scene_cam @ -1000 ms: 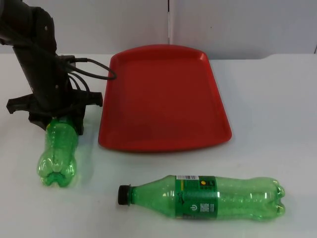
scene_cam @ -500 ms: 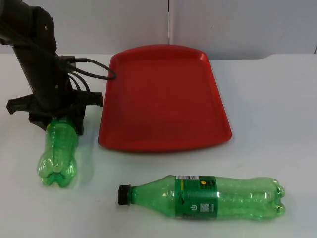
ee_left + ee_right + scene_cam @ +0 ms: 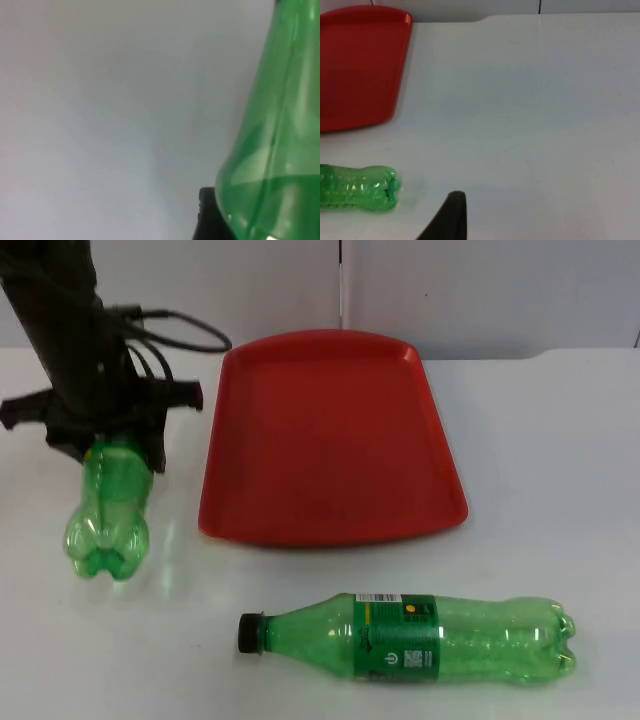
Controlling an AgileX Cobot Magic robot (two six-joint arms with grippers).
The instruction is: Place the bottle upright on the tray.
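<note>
left claw [image 3: 108,445] clamped on unlabelled green bottle [image 3: 107,512], left of red tray [image 3: 330,440]; right claw open and empty.

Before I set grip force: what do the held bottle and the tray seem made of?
The held bottle in the left end effector looks like thin, glossy, see-through green plastic: light passes through its ribbed base. The tray seems smooth red moulded plastic with a soft sheen, though that is uncertain.
</note>
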